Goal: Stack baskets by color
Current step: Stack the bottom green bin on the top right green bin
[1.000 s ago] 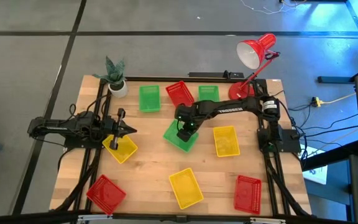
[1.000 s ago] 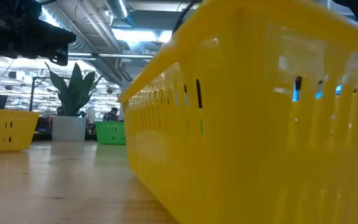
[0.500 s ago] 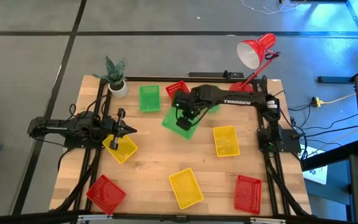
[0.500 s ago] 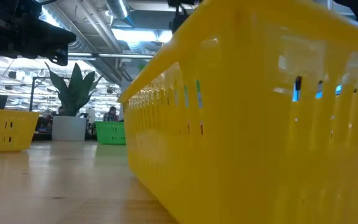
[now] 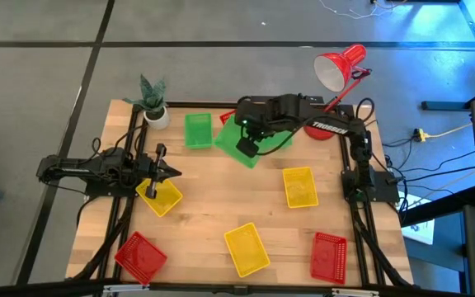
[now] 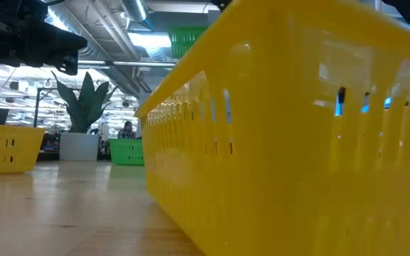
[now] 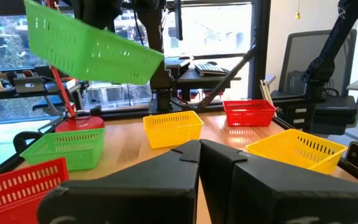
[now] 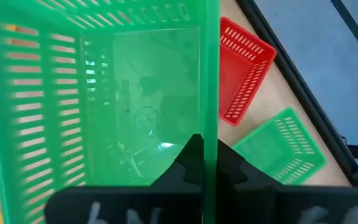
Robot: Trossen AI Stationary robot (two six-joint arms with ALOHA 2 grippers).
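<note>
Overhead, the right gripper (image 5: 246, 147) is clamped on the wall of a green rectangular plastic mesh-sided basket (image 5: 239, 142), which it holds tilted above the far middle of the wooden tabletop (image 5: 204, 206); in the right wrist view the two dark fingers (image 8: 194, 155) pinch that basket's side wall (image 8: 104, 93), and in the left wrist view the same basket (image 7: 92, 46) hangs slanted in the air well above the surface. Just beside it on the tabletop sits a second green mesh basket (image 5: 197, 130), and behind the raised one a third green basket (image 8: 278, 146) and a red mesh basket (image 8: 241, 68) lie near the far edge, partly hidden from above by the right arm. The left gripper (image 5: 160, 171) has its fingers together with nothing between them, and it sits at the left side of the tabletop, over the edge of a yellow mesh basket (image 5: 161, 196). Another yellow basket (image 5: 300, 186) lies right of centre and a third yellow basket (image 5: 246, 249) near the front edge, filling most of the low view. Two more red baskets rest at the front, one at the left corner (image 5: 141, 255) and one at the right (image 5: 329, 256). A small potted plant (image 5: 153, 103) stands at the far left corner and a red desk lamp (image 5: 336, 74) at the far right.
</note>
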